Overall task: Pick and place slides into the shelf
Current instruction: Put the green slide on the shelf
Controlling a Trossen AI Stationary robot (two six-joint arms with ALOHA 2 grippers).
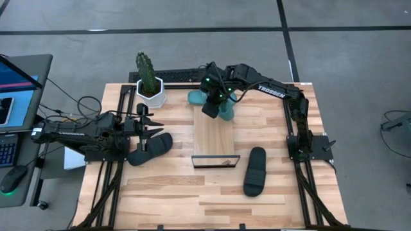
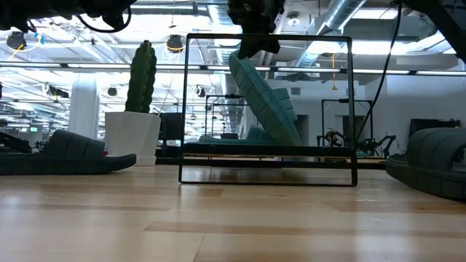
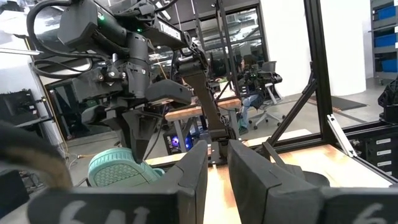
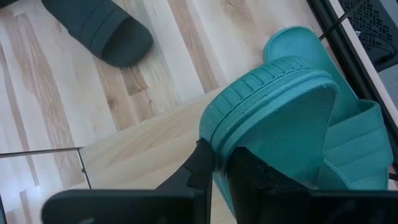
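Observation:
The shelf (image 1: 212, 138) is a light-wood plank with a black wire frame, lying in the middle of the table. My right gripper (image 1: 210, 108) is shut on one teal slide (image 2: 266, 98) at the shelf's far end. A second teal slide (image 4: 354, 124) lies flat beside and under it. One black slide (image 1: 151, 147) rests on the table left of the shelf, just below my left gripper (image 1: 156, 126), which hovers open and empty. Another black slide (image 1: 255, 171) lies on the table right of the shelf. My right gripper pinches the upper end of the teal slide's sole (image 4: 217, 140) between its two fingers, at the ribbed rim. The fingers slant down from the table's far right. The slide stands steeply tilted below them, its lower end (image 2: 291, 138) down at the shelf's plank.
A cactus in a white pot (image 1: 149, 80) stands at the far left of the table, close to the shelf's far end. A black perforated panel lies just beyond the far edge. The shelf's upright wire frame (image 2: 269, 109) stands at its near end.

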